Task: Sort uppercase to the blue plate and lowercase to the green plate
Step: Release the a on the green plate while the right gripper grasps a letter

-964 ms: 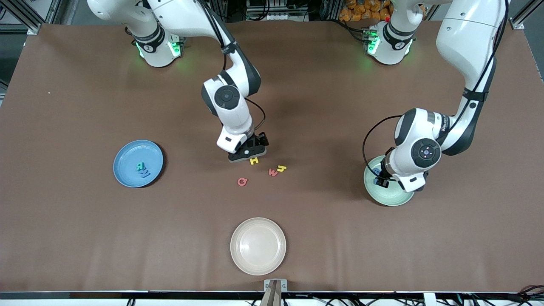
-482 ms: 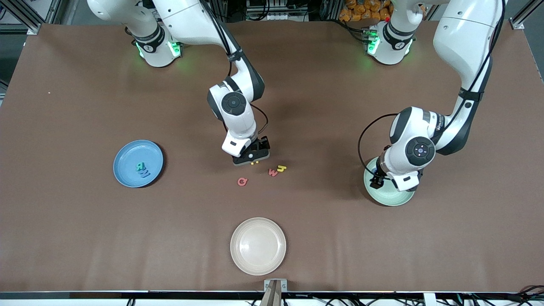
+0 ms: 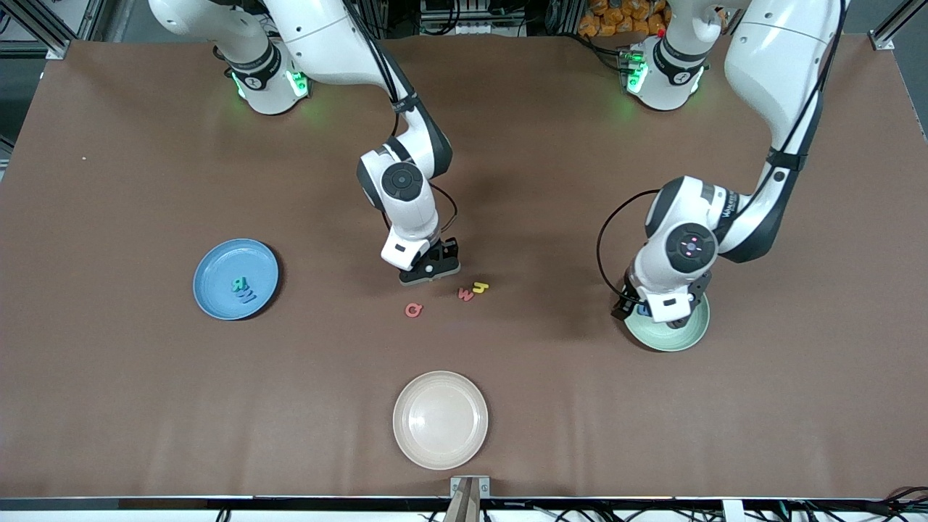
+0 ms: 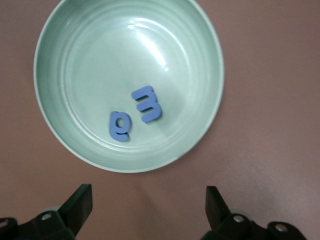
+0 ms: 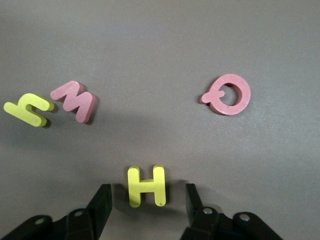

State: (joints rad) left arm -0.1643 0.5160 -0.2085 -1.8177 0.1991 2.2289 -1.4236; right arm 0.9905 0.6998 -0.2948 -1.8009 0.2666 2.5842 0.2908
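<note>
My right gripper (image 5: 147, 202) is low over the table with its jaws open either side of the yellow H (image 5: 146, 186), a small gap on each side. The red Q (image 3: 413, 309), the red W (image 3: 465, 293) and the yellow h (image 3: 480, 288) lie on the table close by. The blue plate (image 3: 210, 268) holds the teal R (image 3: 240, 284) and the blue W (image 3: 247, 296). Two blue lowercase letters, one three-pronged (image 4: 147, 103) and one rounded (image 4: 120, 126), rest in the green plate (image 4: 100, 60). My left gripper (image 4: 149, 200) hangs open and empty over that plate's edge.
A beige plate (image 3: 440, 419) sits near the front edge of the table, nearer the camera than the loose letters. The loose letters lie on the brown mat between the three plates.
The right gripper came down around the yellow H and its jaws narrowed. The left gripper slid from over the green plate's middle toward its rim and opened fully.
</note>
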